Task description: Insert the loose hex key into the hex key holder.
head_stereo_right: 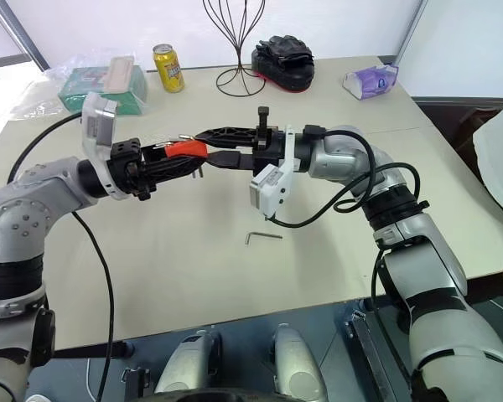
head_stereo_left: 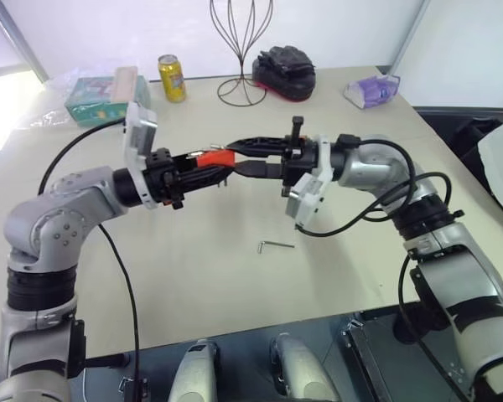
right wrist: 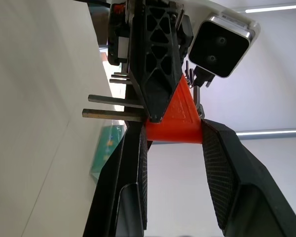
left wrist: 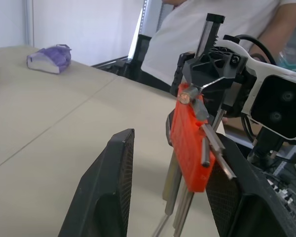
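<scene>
The loose hex key (head_stereo_left: 277, 245) lies flat on the beige table (head_stereo_left: 193, 285), below and in front of both grippers. The orange hex key holder (head_stereo_left: 216, 157) hangs in mid-air between them, with several grey keys (right wrist: 113, 106) sticking out of it. My right gripper (right wrist: 172, 126) reaches in from the right and is shut on the holder (right wrist: 175, 118). From the left my left gripper (left wrist: 155, 143) straddles the holder (left wrist: 190, 143) with its fingers (left wrist: 108, 187) apart. The holder sits close to one finger and a clear gap separates it from the other.
At the back of the table stand a yellow can (head_stereo_left: 172, 78), a green box (head_stereo_left: 101, 96), a wire stand (head_stereo_left: 241, 50), a black bundle (head_stereo_left: 285, 71) and a purple packet (head_stereo_left: 371, 88). A person in a white shirt (head_stereo_right: 499, 159) stands at the table's right edge.
</scene>
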Available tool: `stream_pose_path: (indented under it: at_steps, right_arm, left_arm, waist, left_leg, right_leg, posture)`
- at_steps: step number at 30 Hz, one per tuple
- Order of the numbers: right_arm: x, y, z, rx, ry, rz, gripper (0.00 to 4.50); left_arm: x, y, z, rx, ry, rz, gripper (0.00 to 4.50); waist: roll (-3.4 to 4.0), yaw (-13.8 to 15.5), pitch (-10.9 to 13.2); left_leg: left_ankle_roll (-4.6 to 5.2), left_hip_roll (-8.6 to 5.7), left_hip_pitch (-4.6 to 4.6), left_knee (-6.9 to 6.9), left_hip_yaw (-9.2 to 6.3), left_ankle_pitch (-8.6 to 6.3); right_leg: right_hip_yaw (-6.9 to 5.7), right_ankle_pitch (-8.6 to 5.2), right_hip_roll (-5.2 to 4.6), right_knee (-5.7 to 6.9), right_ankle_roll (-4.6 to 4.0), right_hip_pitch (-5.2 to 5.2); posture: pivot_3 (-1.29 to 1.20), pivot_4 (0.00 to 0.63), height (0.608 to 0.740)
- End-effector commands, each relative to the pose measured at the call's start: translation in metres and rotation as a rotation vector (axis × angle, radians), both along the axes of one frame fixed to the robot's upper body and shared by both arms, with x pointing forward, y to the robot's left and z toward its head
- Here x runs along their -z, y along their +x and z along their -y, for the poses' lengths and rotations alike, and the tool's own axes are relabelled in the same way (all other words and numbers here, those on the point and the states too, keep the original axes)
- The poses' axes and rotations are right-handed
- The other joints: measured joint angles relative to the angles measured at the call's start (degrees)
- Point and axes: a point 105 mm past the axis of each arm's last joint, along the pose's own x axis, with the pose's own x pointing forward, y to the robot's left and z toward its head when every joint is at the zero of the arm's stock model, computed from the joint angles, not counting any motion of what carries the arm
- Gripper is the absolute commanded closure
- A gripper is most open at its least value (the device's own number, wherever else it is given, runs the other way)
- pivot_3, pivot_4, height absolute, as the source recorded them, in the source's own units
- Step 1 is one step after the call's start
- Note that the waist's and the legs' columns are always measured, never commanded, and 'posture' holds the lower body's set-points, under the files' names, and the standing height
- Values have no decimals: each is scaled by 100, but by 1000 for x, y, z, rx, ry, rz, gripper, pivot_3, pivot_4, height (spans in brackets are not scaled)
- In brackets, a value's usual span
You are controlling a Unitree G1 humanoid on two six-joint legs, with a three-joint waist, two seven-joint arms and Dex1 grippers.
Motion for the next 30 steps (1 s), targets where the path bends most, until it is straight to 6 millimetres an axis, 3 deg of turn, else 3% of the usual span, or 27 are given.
stream_pose_path:
  at_steps: [1,11,14,16,17,28,29,30]
  right_arm:
    - [-16,-8,-1,-30,50,37,3504]
    - [-14,-7,-1,-28,44,30,3504]
    - [-14,-7,-1,-28,42,28,3504]
    - [-13,-7,-1,-28,39,26,3504]
    - [-12,-7,-1,-28,38,25,3504]
    - [-5,-8,-1,-31,15,-2,3504]
    - [-4,-9,-1,-32,11,-7,2476]
    - [-3,-8,-1,-30,5,-13,2027]
  left_arm:
    - [-15,-7,1,18,-23,61,2447]
    - [-16,-8,0,19,-33,59,2447]
    - [-16,-8,-1,18,-39,60,3246]
    - [-18,-8,-1,16,-50,60,4271]
    - [-19,-7,-1,16,-53,61,4421]
    - [-15,-4,-1,-1,-44,61,4421]
    - [-15,-4,-1,0,-43,62,4500]
    - [-15,-4,-1,0,-43,63,4500]
  waist:
    - [0,1,0]
    - [0,2,0]
    - [0,2,0]
    - [0,3,0]
    - [0,3,0]
    - [0,3,0]
    - [0,5,0]
    - [0,5,0]
  left_leg:
    - [0,0,0,0,0,0]
    - [0,0,0,0,0,0]
    - [0,0,0,0,0,0]
    - [0,0,0,0,0,0]
    - [0,0,0,0,0,0]
    - [0,0,0,0,0,0]
    - [0,0,0,0,0,0]
    - [0,0,0,0,0,0]
  right_leg:
    - [0,0,0,0,0,0]
    - [0,0,0,0,0,0]
    - [0,0,0,0,0,0]
    - [0,0,0,0,0,0]
    - [0,0,-1,0,0,0]
    - [0,0,0,1,0,0]
    - [0,0,0,1,0,0]
    - [0,0,0,1,0,0]
  posture:
    - [0,150,740]
    - [0,150,740]
    - [0,150,740]
    - [0,150,740]
    - [0,150,740]
    - [0,150,740]
    - [0,150,740]
    - [0,150,740]
